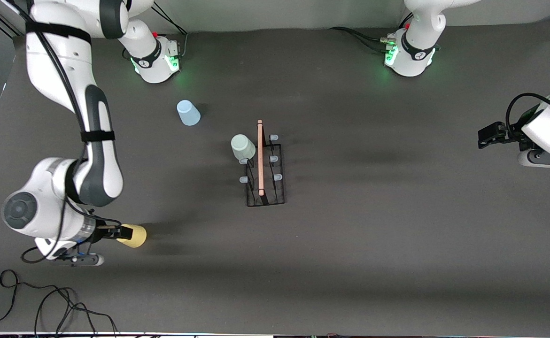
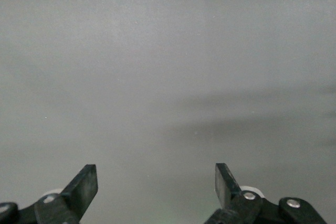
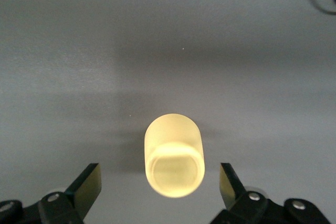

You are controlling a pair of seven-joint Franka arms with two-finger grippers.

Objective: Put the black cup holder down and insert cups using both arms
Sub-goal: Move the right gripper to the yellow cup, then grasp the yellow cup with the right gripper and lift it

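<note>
yellow cup (image 3: 173, 157) between open right fingers (image 3: 88, 183)

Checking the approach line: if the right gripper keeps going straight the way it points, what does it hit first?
The yellow cup. It sits upside down on the table, dead ahead, centred between the right gripper's open fingers but not yet gripped. Nothing else shows in that line. How close the fingers are to the cup is hard to judge.

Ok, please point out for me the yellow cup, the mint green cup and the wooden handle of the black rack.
yellow cup (image 3: 173, 156): right wrist view, on its side wall near the base.
mint green cup (image 1: 242, 146): front view, middle of its upturned body.
wooden handle (image 1: 260, 157): front view, middle of the rod.
</note>
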